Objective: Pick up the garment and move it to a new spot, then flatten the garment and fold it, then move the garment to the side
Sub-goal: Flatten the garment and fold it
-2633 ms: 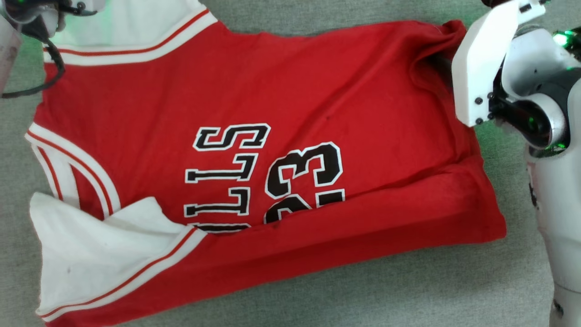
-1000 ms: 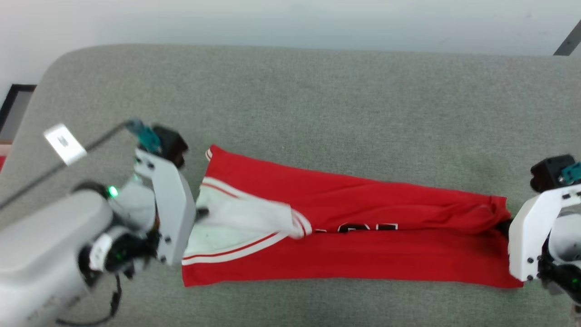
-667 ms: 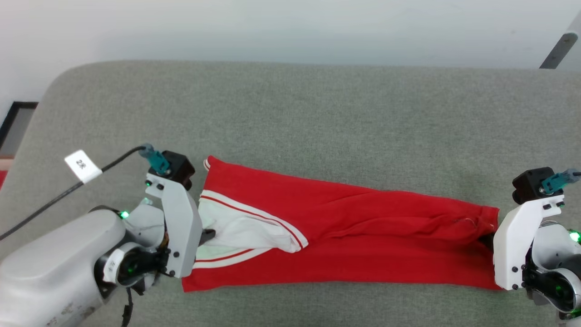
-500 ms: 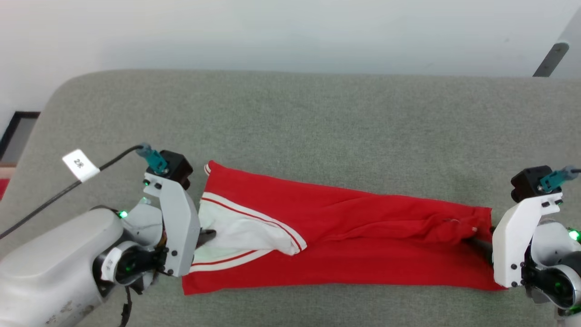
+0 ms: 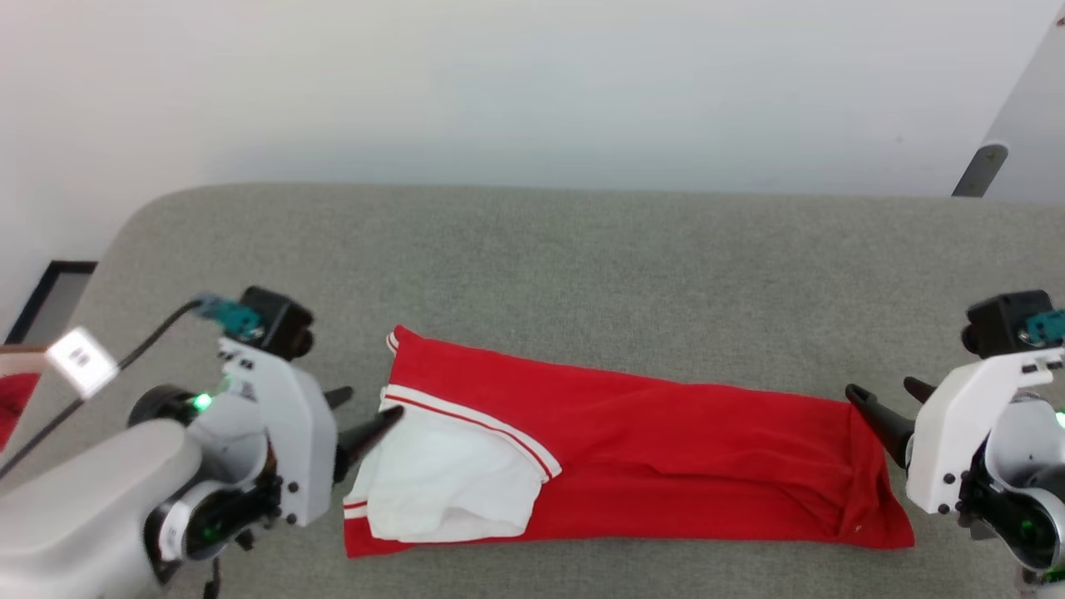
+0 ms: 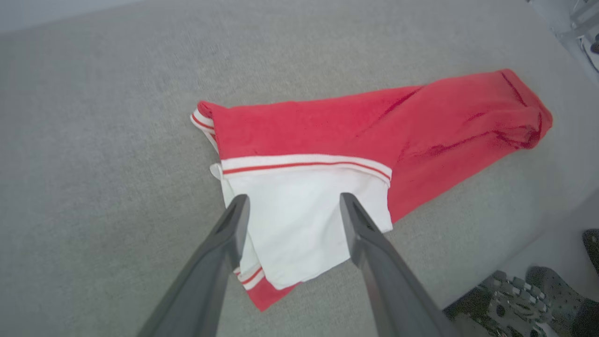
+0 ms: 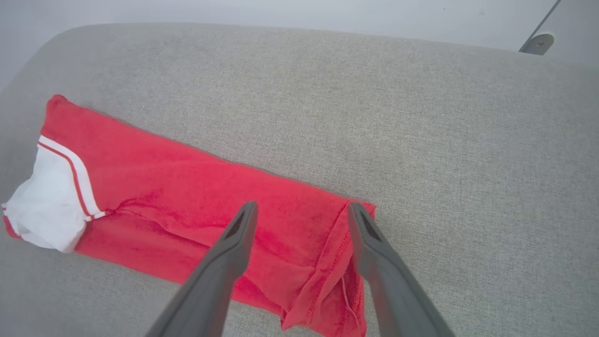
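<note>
The folded garment (image 5: 666,449) lies on a grey fabric table (image 5: 582,266) before a pale wall (image 5: 499,83). The left gripper (image 5: 370,403) and the right gripper (image 5: 879,386) stand wide open at its ends, holding nothing.

Top (image 5: 582,249): grey fabric, broad, rounded at its far-left corner.
Wall (image 5: 499,83): pale and plain, behind the top's far edge.
Bar (image 5: 975,169): grey, slanted, round-ended, upper right against the wall.
Frame (image 5: 46,291): dark, beside the top's left corner.
Red thing (image 5: 12,403): at the left edge, cut off, kind unclear.
Dark shapes (image 6: 529,304): ridged, blurred, below the top's near edge.
</note>
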Controlling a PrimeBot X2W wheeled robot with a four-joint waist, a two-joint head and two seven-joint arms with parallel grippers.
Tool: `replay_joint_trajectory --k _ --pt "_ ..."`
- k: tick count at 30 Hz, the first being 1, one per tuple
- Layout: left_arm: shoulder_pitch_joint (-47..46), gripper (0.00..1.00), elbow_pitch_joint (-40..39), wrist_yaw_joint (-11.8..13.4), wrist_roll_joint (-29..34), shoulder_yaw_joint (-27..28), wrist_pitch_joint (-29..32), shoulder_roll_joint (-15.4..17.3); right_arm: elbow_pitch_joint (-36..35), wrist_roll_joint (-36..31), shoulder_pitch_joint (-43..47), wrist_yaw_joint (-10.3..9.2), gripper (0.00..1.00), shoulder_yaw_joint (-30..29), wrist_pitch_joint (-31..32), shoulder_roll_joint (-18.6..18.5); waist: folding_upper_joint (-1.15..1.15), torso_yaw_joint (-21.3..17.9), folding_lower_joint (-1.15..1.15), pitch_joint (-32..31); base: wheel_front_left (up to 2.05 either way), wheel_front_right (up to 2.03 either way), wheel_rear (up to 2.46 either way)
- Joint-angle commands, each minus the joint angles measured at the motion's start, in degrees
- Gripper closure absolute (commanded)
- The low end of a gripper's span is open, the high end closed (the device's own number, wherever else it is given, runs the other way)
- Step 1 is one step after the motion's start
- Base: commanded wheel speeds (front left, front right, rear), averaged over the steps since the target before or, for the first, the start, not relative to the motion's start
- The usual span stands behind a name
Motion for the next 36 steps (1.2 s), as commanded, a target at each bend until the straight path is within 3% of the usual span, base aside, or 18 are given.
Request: replay_joint_trajectory --k 1,6,14,20,26,36 --pt "1.0 0.00 0.1 0.4 0.3 0.1 -0.5 0.4 -0.1 0.0 0.6 -0.04 0.00 -0.4 -0.4 0.2 0.00 0.0 0.00 -0.8 0.00 0.00 0.00" --pt "5.5 0.00 -1.2 0.5 2.7 1.8 -11.6 2.5 -0.5 -1.1 3.6 -0.04 0.00 -2.9 -5.3 1.4 0.00 0.1 0.00 -2.3 0.00 0.00 0.00" --pt "13.1 0.00 -2.1 2.7 4.6 4.9 -28.6 5.1 1.4 -2.5 8.0 -0.04 0.00 -7.8 -8.7 3.4 0.00 1.1 0.00 -3.2 0.00 0.00 0.00" --pt "19.1 0.00 -1.7 4.7 6.1 9.8 -32.7 4.9 3.9 -3.6 9.2 -0.04 0.00 -11.3 -6.9 4.3 0.00 2.6 0.00 -3.2 0.00 0.00 0.00" --pt "28.3 0.00 -1.6 5.5 12.3 23.2 -32.7 0.7 6.7 -5.4 7.5 -0.03 0.00 -14.1 -3.9 4.8 0.00 4.5 0.00 -2.5 0.00 0.00 0.00" --pt "40.6 0.00 -0.1 0.3 25.2 40.7 -32.7 -9.6 11.9 -7.9 3.9 -0.04 0.00 -16.4 0.5 4.0 0.00 8.5 0.00 0.5 0.00 0.00 0.00"
